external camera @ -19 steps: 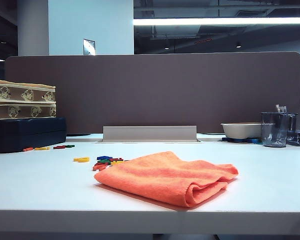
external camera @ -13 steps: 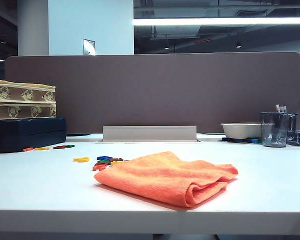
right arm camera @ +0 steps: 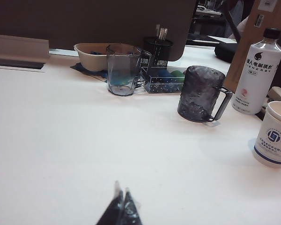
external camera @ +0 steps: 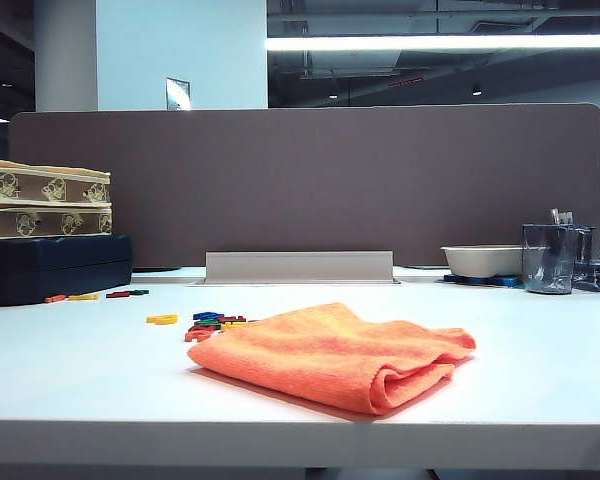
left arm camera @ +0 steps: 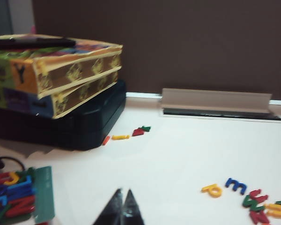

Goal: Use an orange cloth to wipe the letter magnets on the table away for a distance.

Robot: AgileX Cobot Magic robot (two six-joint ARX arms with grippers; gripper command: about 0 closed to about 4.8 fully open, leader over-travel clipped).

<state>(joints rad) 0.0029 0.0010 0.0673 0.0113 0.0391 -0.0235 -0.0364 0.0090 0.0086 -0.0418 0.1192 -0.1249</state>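
Bright ceiling strip light, dim background, soft shadows, slightly blurred wrist views

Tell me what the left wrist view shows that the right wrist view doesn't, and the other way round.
Left wrist only: the letter magnets, scattered loose, patterned boxes stacked on a dark case, and the left gripper, jaws shut. Right wrist only: a clear tumbler, a dark mug, a white bottle, a paper cup, and the right gripper, jaws shut. Both: the table and the brown partition. Neither shows the orange cloth.
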